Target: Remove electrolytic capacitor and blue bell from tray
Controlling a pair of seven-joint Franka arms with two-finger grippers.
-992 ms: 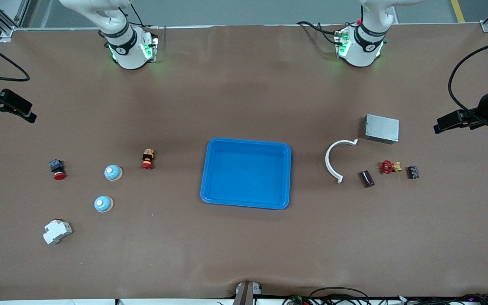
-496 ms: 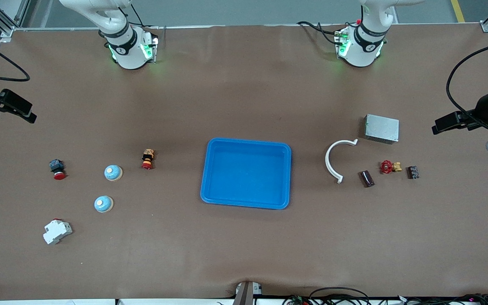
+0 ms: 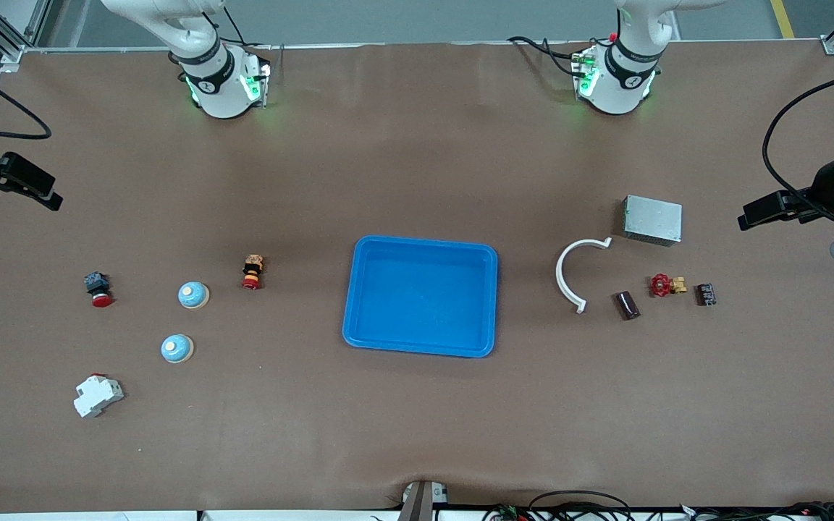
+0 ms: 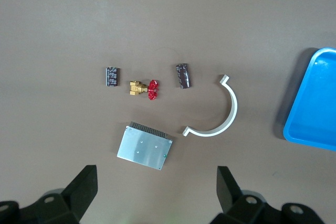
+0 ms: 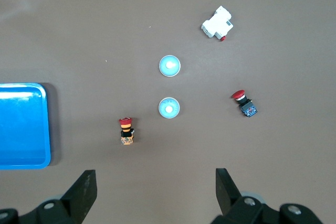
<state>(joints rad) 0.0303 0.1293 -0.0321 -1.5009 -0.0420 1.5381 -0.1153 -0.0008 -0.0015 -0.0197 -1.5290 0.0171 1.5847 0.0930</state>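
Note:
Two blue dome bells (image 3: 193, 294) (image 3: 177, 348) sit toward the right arm's end of the table; they also show in the right wrist view (image 5: 169, 107) (image 5: 169, 66). A dark cylindrical capacitor (image 3: 627, 305) lies toward the left arm's end, also in the left wrist view (image 4: 182, 75). A blue tray (image 3: 388, 340) sits empty mid-table. My left gripper (image 4: 156, 182) is open and empty, high over the table near a metal box (image 4: 145, 147). My right gripper (image 5: 155, 179) is open and empty, high over bare table. Both grippers show in the front view.
By the capacitor lie a white curved clip (image 3: 569, 271), a red-handled brass valve (image 3: 664, 284), a small black component (image 3: 706, 294) and the metal box (image 3: 652, 220). By the bells are a red push button (image 3: 98, 289), a selector switch (image 3: 252, 271) and a white breaker (image 3: 97, 395).
None of the things on the table has moved.

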